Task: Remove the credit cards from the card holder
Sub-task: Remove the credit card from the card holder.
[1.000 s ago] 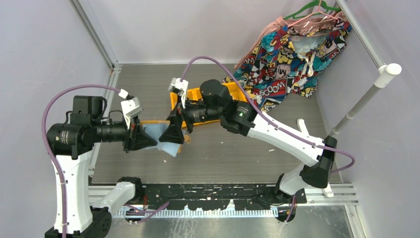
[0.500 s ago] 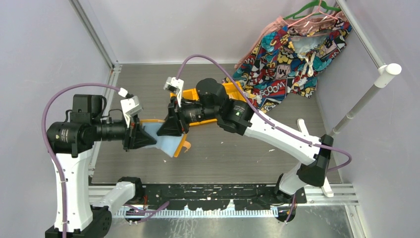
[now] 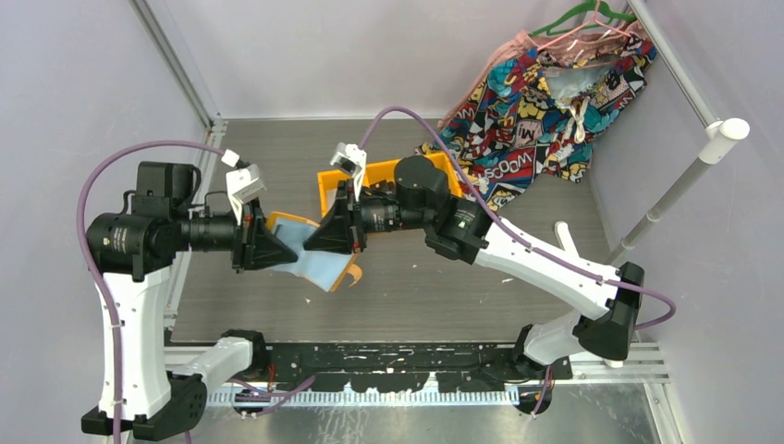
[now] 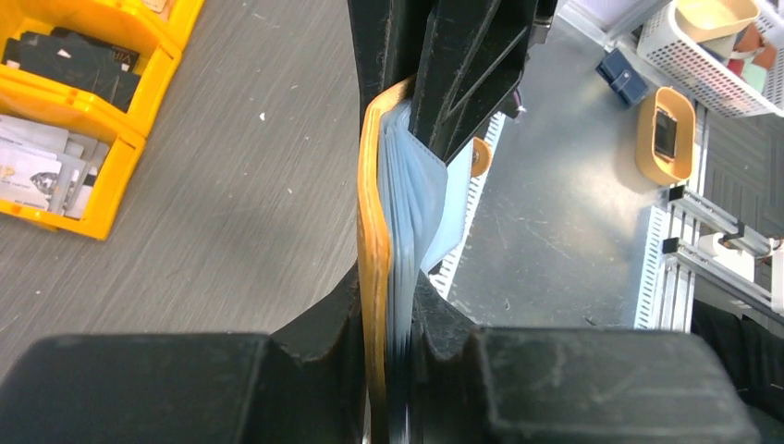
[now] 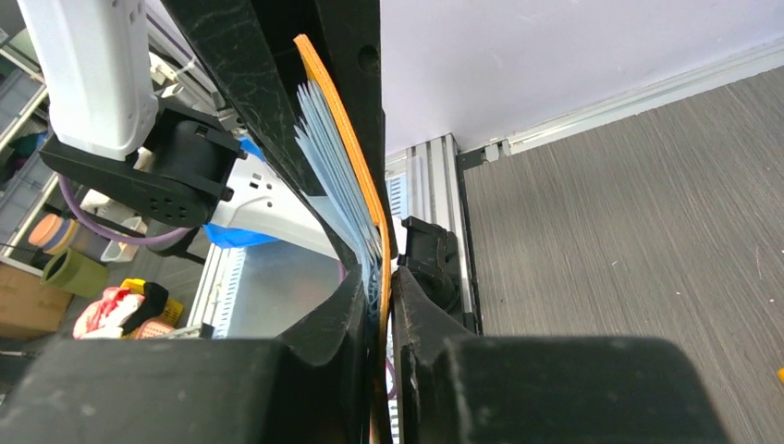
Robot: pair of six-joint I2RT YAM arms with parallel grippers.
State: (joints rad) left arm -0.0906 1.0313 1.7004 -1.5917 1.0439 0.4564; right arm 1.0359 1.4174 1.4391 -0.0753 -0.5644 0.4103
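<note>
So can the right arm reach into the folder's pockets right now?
Probably not: the right gripper is shut on the orange folder's edge, and the left gripper clamps it too, so neither is free.

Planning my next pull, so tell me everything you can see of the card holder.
The card holder is a thin orange folder, plastic-looking, with a stack of pale blue see-through pocket pages and a small orange tab. It is held above the table, pinched by both arms: the left gripper clamps one side, the right gripper the other. The pages fan slightly apart. No card can be made out in the pockets.
</note>
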